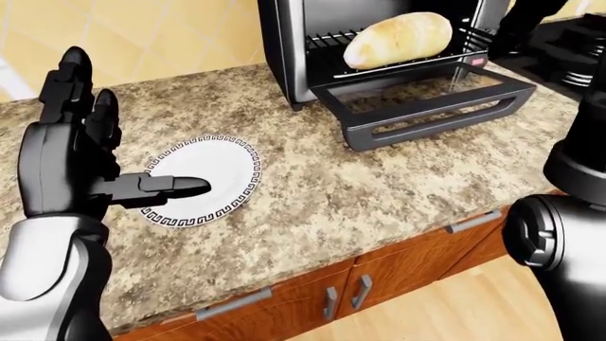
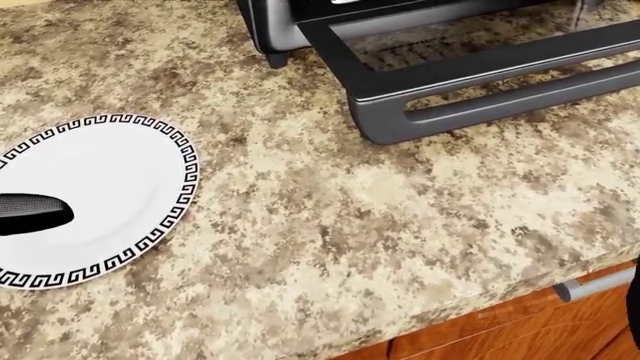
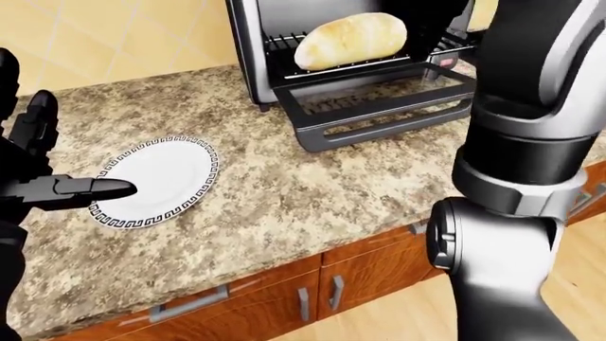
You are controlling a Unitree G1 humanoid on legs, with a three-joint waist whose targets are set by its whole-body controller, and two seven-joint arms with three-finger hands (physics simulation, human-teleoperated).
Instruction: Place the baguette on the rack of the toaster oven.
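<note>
Baguette [image 1: 397, 40] lying on toaster oven [image 1: 284, 50] rack [image 3: 284, 44], door [image 1: 426, 106] down, left hand [image 1: 80, 153] fingers spread over empty plate [image 1: 222, 170] on counter [image 1: 379, 185], right hand state undeterminable.

No legible text, label, brand name, number or sign is found in any of the three views. The toaster oven [image 1: 379, 64] carries a small red mark on its right-hand front panel in the left-eye view, too small and blurred to read as lettering. The plate [image 2: 95, 195] bears a black Greek-key band around its rim; this is ornament, not writing. The counter [image 2: 380, 225] and the cabinet fronts [image 3: 312, 291] below it carry no markings that can be made out.
</note>
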